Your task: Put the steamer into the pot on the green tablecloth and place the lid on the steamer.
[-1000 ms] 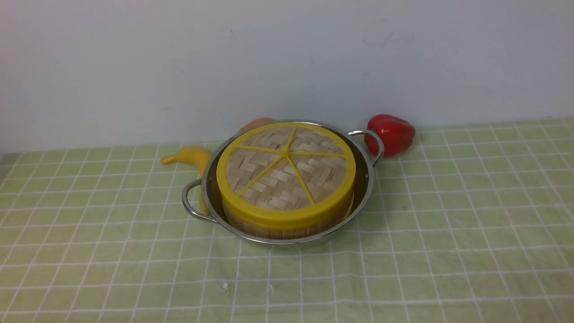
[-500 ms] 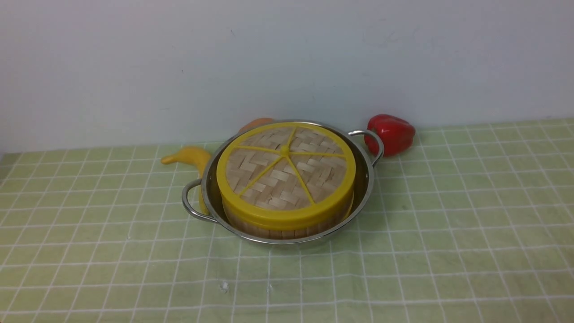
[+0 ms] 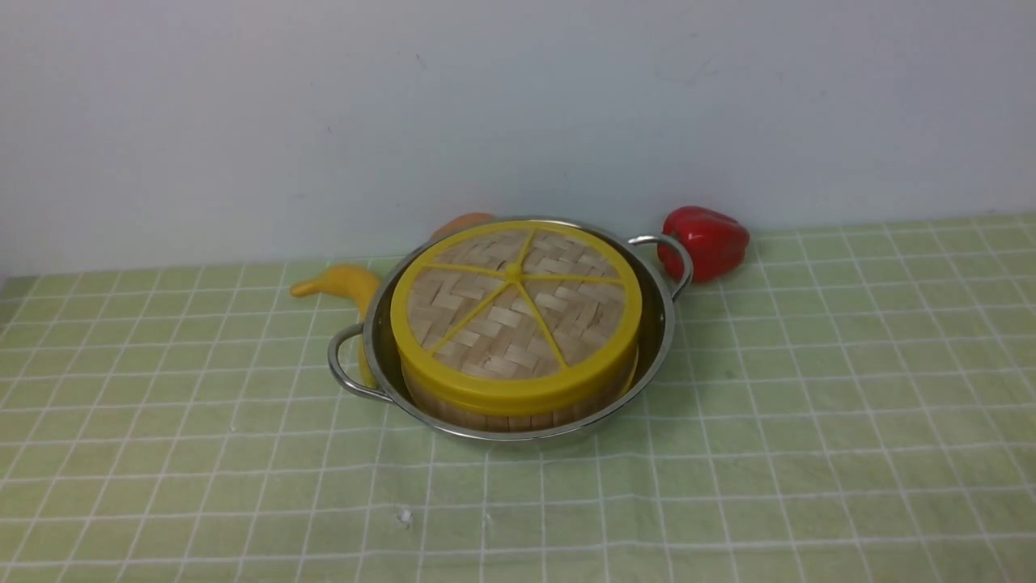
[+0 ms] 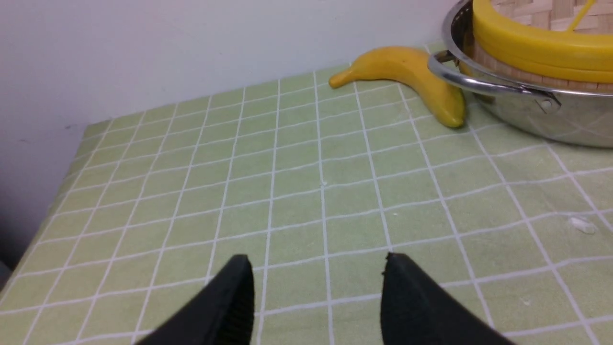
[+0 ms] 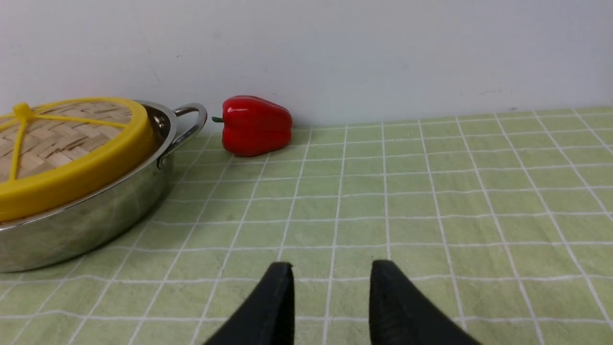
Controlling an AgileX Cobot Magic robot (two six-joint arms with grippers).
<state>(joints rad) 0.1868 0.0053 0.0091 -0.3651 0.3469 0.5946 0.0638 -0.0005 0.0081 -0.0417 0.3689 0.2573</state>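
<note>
Lid [image 3: 515, 312] caps steamer [image 3: 518, 405] inside pot [image 3: 655, 340] on green tablecloth [image 3: 809, 405].
Left gripper [image 4: 316, 273] and right gripper [image 5: 330, 278] hang parted and empty beside pot; lid looks light, stiff, best gripped by its rim.
</note>
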